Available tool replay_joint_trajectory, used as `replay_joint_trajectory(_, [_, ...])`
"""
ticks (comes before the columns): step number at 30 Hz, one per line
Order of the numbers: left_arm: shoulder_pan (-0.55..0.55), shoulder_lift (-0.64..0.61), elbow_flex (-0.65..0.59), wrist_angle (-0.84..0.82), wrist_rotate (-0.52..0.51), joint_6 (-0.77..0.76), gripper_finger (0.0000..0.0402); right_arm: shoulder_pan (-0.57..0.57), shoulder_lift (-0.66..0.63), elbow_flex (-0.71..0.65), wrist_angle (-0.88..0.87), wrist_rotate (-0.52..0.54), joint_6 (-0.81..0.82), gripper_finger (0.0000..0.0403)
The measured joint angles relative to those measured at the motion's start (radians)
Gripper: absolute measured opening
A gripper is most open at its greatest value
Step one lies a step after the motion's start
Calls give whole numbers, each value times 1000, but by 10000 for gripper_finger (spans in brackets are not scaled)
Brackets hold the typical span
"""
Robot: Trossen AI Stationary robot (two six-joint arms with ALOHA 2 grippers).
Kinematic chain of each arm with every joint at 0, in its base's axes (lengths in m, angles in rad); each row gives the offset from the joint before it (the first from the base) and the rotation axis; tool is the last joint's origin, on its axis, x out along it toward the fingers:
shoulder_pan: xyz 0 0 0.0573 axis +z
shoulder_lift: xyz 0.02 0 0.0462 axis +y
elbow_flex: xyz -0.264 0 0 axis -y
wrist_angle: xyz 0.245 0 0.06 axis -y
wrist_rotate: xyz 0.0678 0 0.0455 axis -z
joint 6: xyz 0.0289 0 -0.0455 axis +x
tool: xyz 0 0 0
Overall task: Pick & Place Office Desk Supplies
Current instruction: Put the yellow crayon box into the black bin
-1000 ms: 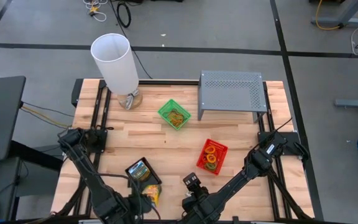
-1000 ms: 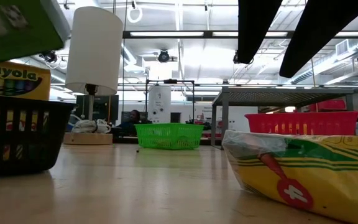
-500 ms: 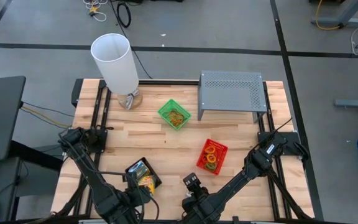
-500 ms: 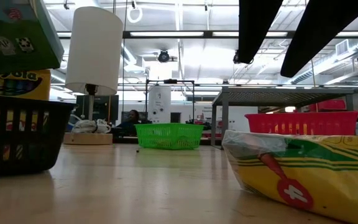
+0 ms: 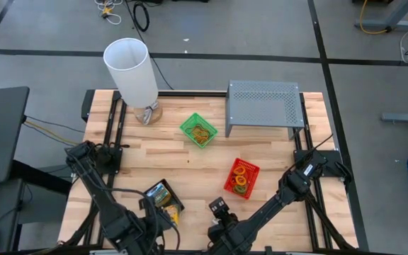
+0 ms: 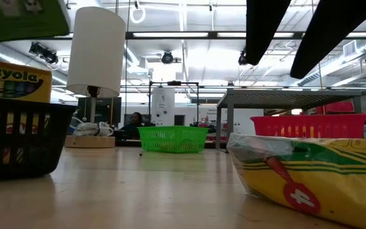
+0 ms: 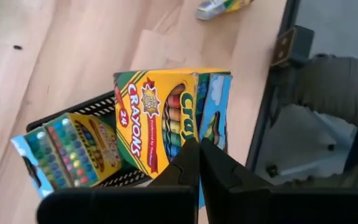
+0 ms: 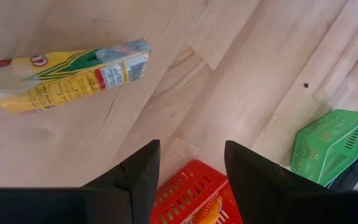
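My left gripper point(image 7: 199, 167) is shut on a yellow-green crayon box point(image 7: 163, 115) and holds it over the black tray point(image 5: 163, 197) near the table's front edge. In the low view the box's green underside point(image 6: 18, 16) shows above that tray point(image 6: 18, 137). Another crayon box point(image 7: 73, 149) leans inside the tray. A wrapped crayon pack point(image 8: 61, 74) lies flat on the wood. My right gripper point(image 8: 191, 162) stands open above the table beside the red tray point(image 5: 241, 177) and touches nothing. My left gripper pinches the crayon box at its near edge point(image 7: 190, 142) between the two shut fingers. The fingers slant down from the table's near side. The box is lifted clear above the black tray and sits tilted, its printed face toward the wrist camera.
A green tray point(image 5: 199, 130) with loop bands sits mid-table. The tall white cylinder point(image 5: 131, 71) stands far left, the grey perforated riser point(image 5: 264, 106) far right. Bare wood lies between the trays. The wrapped pack point(image 6: 310, 178) lies close to the low camera.
My left gripper has risen a little and rolled about its pointing line, staying shut. The crayon box has gone up with it and turned, and now hangs higher above the black tray.
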Motion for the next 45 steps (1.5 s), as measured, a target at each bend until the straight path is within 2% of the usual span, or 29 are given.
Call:
replay_joint_trajectory(8, [22, -13, 0, -74, 52, -39, 1, 1, 0, 0, -2, -40, -1, 188])
replay_joint_trajectory(16, [16, -84, -25, -163, 24, -119, 1, 1, 0, 0, -2, -65, -1, 175])
replay_joint_trajectory(20, [8, -122, -96, -78, 12, -151, 1, 1, 0, 0, -2, -78, -2, 163])
replay_joint_trajectory(23, [6, -136, -150, -5, 39, -150, 1, 1, 0, 0, -3, -92, -2, 155])
replay_joint_trajectory(30, [15, -157, -225, 78, 64, -140, 1, 1, 0, 0, -3, -92, -2, 149])
replay_joint_trajectory(34, [31, -166, -262, 163, 89, -110, 1, 1, 0, 0, -3, -92, -2, 149])
replay_joint_trajectory(40, [62, -166, -317, 178, 133, -79, 1, 1, 0, 0, -3, -92, -11, 149])
replay_joint_trajectory(45, [88, -169, -378, 263, 173, -35, 1, 0, 0, 0, -3, -92, -11, 149])
